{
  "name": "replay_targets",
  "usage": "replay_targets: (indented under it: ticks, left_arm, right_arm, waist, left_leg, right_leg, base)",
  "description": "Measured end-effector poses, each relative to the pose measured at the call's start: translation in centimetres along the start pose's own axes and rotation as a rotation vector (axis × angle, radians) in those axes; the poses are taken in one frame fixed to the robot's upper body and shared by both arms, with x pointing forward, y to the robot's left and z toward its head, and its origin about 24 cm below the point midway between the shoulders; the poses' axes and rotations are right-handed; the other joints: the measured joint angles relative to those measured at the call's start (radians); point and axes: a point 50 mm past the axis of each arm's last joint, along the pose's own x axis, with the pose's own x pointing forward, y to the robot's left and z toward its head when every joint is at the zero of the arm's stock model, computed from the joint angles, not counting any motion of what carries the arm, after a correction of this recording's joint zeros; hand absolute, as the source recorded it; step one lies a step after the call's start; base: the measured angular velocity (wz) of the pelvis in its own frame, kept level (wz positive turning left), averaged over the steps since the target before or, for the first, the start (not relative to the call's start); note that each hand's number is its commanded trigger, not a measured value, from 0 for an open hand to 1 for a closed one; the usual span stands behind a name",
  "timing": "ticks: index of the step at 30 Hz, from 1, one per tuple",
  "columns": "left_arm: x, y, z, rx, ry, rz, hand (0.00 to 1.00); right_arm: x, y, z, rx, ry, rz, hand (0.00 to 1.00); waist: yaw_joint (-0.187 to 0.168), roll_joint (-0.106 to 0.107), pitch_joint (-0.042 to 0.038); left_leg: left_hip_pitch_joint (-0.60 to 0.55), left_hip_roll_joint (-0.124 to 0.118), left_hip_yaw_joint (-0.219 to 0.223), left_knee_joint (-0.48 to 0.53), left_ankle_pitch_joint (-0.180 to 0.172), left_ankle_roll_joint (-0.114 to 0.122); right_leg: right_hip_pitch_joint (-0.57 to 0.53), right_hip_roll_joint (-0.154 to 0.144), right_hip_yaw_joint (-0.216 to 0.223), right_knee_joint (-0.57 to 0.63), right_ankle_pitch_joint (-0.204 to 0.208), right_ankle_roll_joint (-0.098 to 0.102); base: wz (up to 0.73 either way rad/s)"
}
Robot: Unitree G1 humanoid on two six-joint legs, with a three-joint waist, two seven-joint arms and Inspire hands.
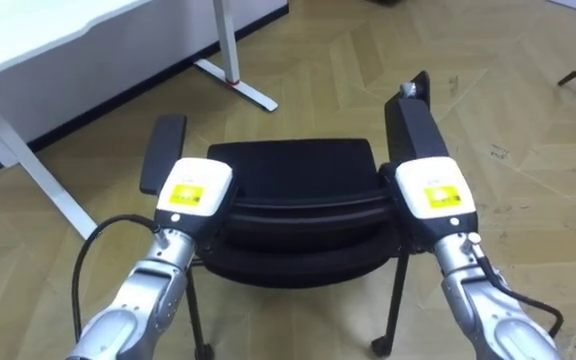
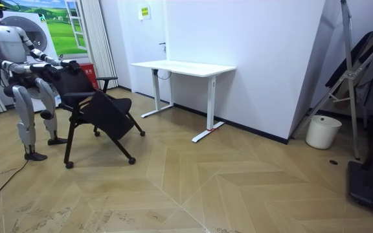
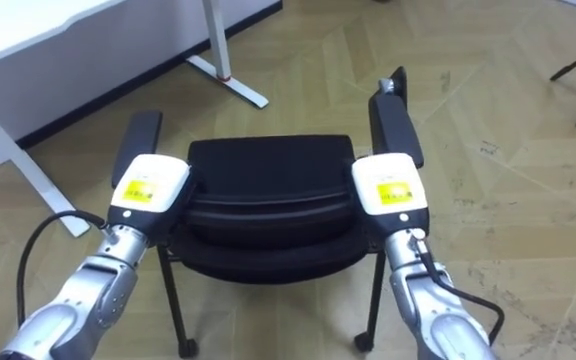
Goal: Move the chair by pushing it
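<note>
A black office chair (image 1: 293, 160) on castors stands right in front of me, its backrest (image 1: 303, 218) nearest and its seat pointing away. My left hand (image 1: 195, 187) rests on the left end of the backrest's top edge, just behind the left armrest (image 1: 163, 150). My right hand (image 1: 433, 190) sits on the right end, behind the right armrest (image 1: 415, 125). Both hands show their white backs. In the room view I stand upright at the left behind the chair (image 2: 99, 110), both arms stretched out to it.
A white desk (image 1: 58, 30) on white legs stands ahead to the left, its foot (image 1: 238, 85) reaching out near the chair. In the room view the desk (image 2: 183, 66) is against the wall, with a white bin (image 2: 322, 131) and dark hanging clothes (image 2: 368, 71) far right. Wooden floor lies ahead.
</note>
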Motion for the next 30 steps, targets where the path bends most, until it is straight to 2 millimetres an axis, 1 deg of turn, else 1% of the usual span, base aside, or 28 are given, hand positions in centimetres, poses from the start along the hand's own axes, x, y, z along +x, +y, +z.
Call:
replay_targets:
  ticks: [1, 4, 15, 19, 30]
  left_arm:
    - [0.14, 0.11, -0.02, 0.009, -0.008, -0.005, 1.00]
    - [0.23, 0.26, -0.26, 0.021, -0.018, -0.009, 1.00]
    - [0.51, 0.20, -0.50, 0.020, -0.026, -0.018, 1.00]
    - [0.69, 0.29, -0.47, 0.020, -0.035, -0.017, 1.00]
    - [0.82, 0.34, -0.44, 0.020, -0.041, -0.018, 1.00]
  right_arm:
    - [-0.19, 0.35, -0.06, -0.032, -0.017, 0.018, 1.00]
    - [-0.16, 0.42, -0.03, -0.061, -0.045, 0.025, 1.00]
    - [-0.10, 0.42, -0.05, -0.089, -0.070, 0.027, 1.00]
    - [-0.11, 0.30, -0.21, -0.094, -0.074, 0.025, 1.00]
    - [-0.09, 0.09, -0.38, -0.103, -0.079, 0.028, 1.00]
  waist:
    - [0.006, -0.008, -0.0002]
    - [0.009, -0.013, 0.0007]
    - [0.011, -0.006, 0.0032]
    - [0.007, -0.003, 0.0032]
    - [0.006, 0.002, 0.0040]
  left_leg:
    - [0.002, 0.000, -0.002, 0.000, 0.000, 0.000]
    - [0.003, 0.000, -0.007, 0.000, 0.000, 0.000]
    - [-0.001, 0.000, -0.010, 0.006, 0.000, 0.000]
    - [-0.011, 0.000, -0.023, 0.011, 0.000, 0.000]
    - [-0.015, 0.000, -0.024, 0.013, 0.000, 0.000]
  right_leg:
    - [0.005, 0.000, -0.004, -0.002, 0.000, 0.000]
    - [0.008, 0.000, -0.011, -0.002, 0.000, 0.000]
    - [0.009, 0.000, -0.015, 0.000, 0.001, -0.001]
    - [0.008, 0.000, -0.025, 0.000, 0.001, -0.001]
    - [0.008, 0.000, -0.028, 0.000, 0.001, -0.002]
  base:
    - [0.09]
    - [0.06]
    - [0.00]
    - [0.06]
    - [0.01]
